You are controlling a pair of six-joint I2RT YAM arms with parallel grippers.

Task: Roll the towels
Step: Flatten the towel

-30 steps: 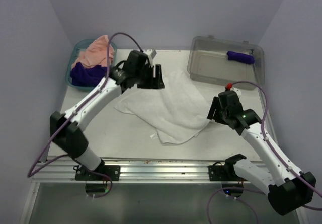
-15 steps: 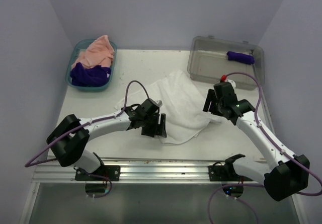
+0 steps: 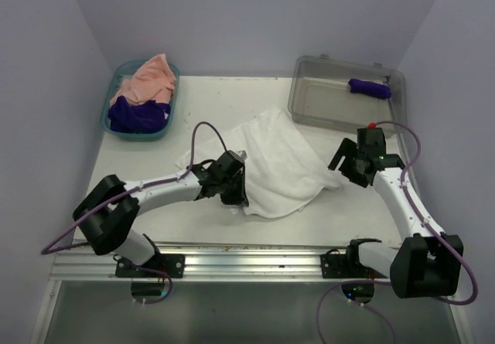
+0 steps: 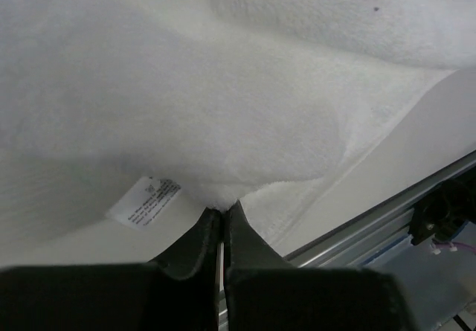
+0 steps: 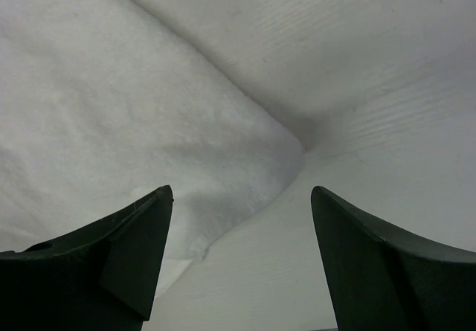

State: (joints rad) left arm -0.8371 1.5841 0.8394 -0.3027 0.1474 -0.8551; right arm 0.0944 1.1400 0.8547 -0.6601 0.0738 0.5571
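Observation:
A large white towel (image 3: 272,165) lies crumpled across the middle of the table. My left gripper (image 3: 238,197) sits at its near-left edge. In the left wrist view this gripper (image 4: 221,210) is shut on a pinch of the white towel (image 4: 245,108), beside the towel's label (image 4: 143,201). At the towel's right corner my right gripper (image 3: 346,163) stands open. The right wrist view has the gripper (image 5: 242,191) with jaws wide apart, the white towel's rounded corner (image 5: 149,123) lying between them, untouched. A dark purple towel (image 3: 369,87) is rolled up in the grey bin. Peach-pink (image 3: 147,77) and dark purple (image 3: 139,114) towels lie loose in the basket.
The teal basket (image 3: 107,116) stands at the far left corner and the clear grey bin (image 3: 309,100) at the far right. A metal rail (image 3: 247,249) runs along the table's near edge. Purple cables loop over both arms.
My left arm swung from the towel's far side to its near edge and the gripper closed on the cloth. My right gripper shifted right to the towel's corner and opened wider.

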